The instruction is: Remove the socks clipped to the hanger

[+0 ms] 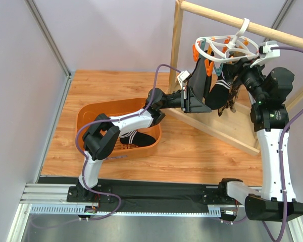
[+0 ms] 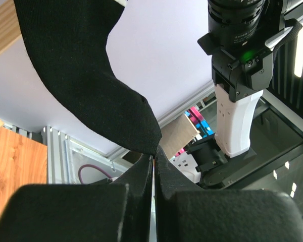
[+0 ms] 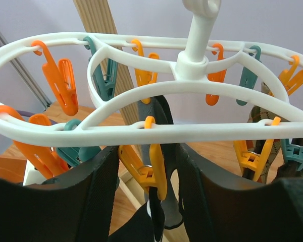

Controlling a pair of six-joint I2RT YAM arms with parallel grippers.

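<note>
The white oval hanger [image 1: 223,44] hangs by its hook from a wooden rail, with orange and teal clips [image 3: 60,80] round its ring [image 3: 141,132]. A black sock [image 1: 199,75] hangs from it, and my left gripper [image 1: 193,98] is shut on its lower tip [image 2: 116,101], as the left wrist view [image 2: 154,157] shows. My right gripper [image 1: 236,70] is open just under the ring, its fingers [image 3: 91,196] on either side of an orange clip [image 3: 154,169] that holds a black sock with white stripes [image 1: 219,95]. A brown argyle sock [image 1: 234,96] hangs to the right.
An orange basin [image 1: 91,113] on the wooden floor holds a black white-striped sock [image 1: 137,138] beneath my left arm. The wooden rail frame [image 1: 178,45] stands at the back right, with its base board [image 1: 227,132] across the floor. Grey walls enclose the cell.
</note>
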